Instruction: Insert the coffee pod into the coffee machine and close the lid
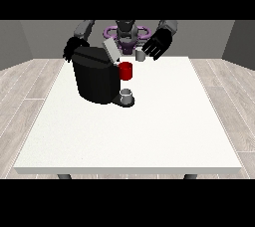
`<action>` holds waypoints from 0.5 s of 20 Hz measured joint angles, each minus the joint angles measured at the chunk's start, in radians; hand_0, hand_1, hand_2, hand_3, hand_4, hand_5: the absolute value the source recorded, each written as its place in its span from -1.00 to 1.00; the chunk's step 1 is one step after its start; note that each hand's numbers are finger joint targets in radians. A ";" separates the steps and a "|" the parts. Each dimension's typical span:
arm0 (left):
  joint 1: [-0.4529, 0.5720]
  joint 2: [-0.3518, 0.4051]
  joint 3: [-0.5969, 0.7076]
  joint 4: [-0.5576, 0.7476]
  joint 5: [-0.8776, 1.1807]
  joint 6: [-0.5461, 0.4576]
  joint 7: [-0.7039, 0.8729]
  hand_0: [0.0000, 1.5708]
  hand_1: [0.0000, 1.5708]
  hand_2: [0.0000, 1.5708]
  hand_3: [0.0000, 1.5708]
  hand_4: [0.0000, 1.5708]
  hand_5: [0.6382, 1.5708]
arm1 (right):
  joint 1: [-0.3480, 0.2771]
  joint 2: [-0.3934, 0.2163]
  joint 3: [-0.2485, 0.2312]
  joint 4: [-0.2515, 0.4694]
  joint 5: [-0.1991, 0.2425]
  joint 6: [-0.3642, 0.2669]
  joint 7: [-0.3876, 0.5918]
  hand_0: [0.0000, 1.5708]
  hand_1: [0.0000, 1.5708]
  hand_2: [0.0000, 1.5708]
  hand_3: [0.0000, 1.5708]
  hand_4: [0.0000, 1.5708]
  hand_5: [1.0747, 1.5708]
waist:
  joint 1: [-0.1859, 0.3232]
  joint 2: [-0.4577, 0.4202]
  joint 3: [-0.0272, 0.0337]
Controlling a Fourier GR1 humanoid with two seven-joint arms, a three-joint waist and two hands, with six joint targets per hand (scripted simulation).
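Coffee machine (94, 79) beside raised hand (158, 44), fingers spread.

Even, diffuse light; white table (149, 131) bright, no glare; no visible shadow beside black coffee machine (94, 79).

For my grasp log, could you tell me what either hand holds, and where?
The hand at the view's right holds the small grey coffee pod at its fingertips, above the table's far edge; the other hand is half hidden behind the black coffee machine.

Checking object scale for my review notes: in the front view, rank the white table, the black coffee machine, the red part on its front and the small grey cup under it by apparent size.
1. White table, by far the largest.
2. Black coffee machine.
3. Red part.
4. Grey cup, slightly smaller than the red part; the two are close, so that order is unsure.
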 measured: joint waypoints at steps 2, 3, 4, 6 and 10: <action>-0.032 0.008 0.006 0.005 0.002 -0.013 0.011 0.61 0.61 0.68 0.59 -0.34 1.00 | -0.015 -0.006 -0.002 -0.007 0.005 -0.005 0.006 -1.00 -1.00 -1.00 -1.00 -0.30 1.00 | -0.009 0.010 0.0000; -0.040 0.017 0.012 0.008 0.002 -0.013 0.006 0.64 0.64 0.71 0.62 -0.34 1.00 | -0.016 -0.009 -0.004 -0.016 0.002 -0.002 0.003 -1.00 -1.00 -1.00 -1.00 -0.34 1.00 | -0.018 0.019 0.0001; -0.055 0.023 0.012 0.010 0.001 -0.018 0.008 0.63 0.63 0.70 0.61 -0.34 1.00 | -0.012 -0.003 0.003 -0.015 0.004 -0.013 -0.015 -1.00 -1.00 -1.00 -1.00 -0.38 1.00 | -0.021 0.030 0.0000; -0.073 0.031 0.015 0.013 -0.001 -0.023 0.010 0.61 0.61 0.67 0.58 -0.36 1.00 | -0.014 -0.016 -0.005 -0.018 -0.002 -0.003 -0.015 -1.00 -1.00 -1.00 -1.00 -0.39 1.00 | -0.029 0.039 0.0001; -0.099 0.024 0.010 0.018 -0.017 -0.002 0.015 0.63 0.63 0.66 0.57 -0.38 1.00 | -0.035 -0.005 -0.001 -0.024 0.008 -0.021 -0.023 -1.00 -1.00 -1.00 -1.00 -0.39 1.00 | -0.034 0.067 0.0002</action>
